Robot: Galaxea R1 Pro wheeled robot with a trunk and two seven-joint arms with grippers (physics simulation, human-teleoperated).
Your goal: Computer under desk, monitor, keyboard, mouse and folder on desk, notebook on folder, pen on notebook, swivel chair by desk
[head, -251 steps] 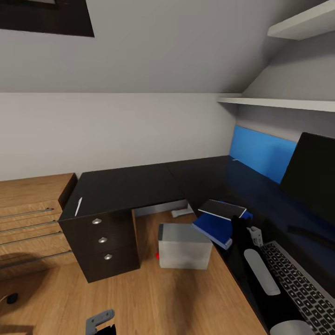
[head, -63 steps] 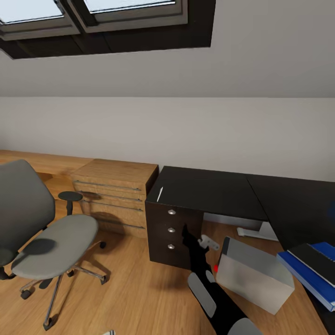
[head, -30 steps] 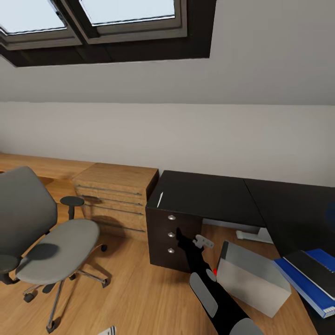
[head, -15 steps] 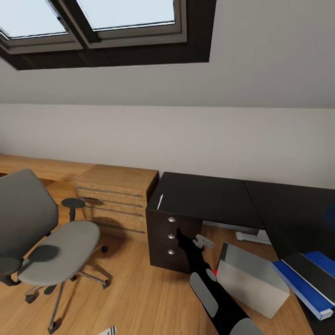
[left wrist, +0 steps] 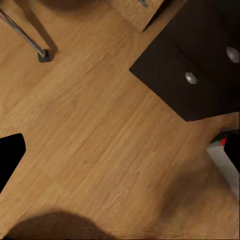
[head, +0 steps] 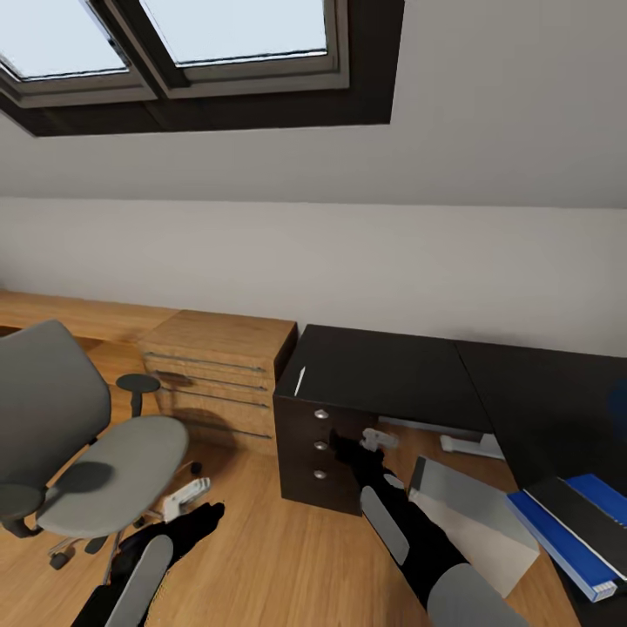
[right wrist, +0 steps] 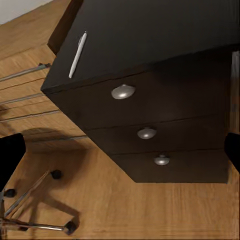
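Observation:
The pen (head: 299, 380), a thin white stick, lies on the black top of a dark three-drawer unit (head: 318, 444); the right wrist view shows the pen (right wrist: 77, 55) near that top's corner. My right gripper (head: 376, 438) hangs open in front of the drawers, with nothing in it. My left gripper (head: 187, 498) is open and low over the floor beside the grey swivel chair (head: 87, 444), whose seat is bare. The light grey computer (head: 475, 514) stands on the floor. A blue folder (head: 557, 538) with a black notebook (head: 592, 514) on it rests at the edge of the black desk (head: 557, 392).
A light-wood drawer chest (head: 218, 366) stands against the wall between the chair and the dark unit. A chair castor (left wrist: 44, 55) and the drawer unit (left wrist: 195, 75) show over wooden floor in the left wrist view. A skylight sits in the sloped ceiling.
My left arm and gripper have risen into the head view at the lower left. My right gripper has crept forward toward the drawer fronts. The camera has tilted slightly.

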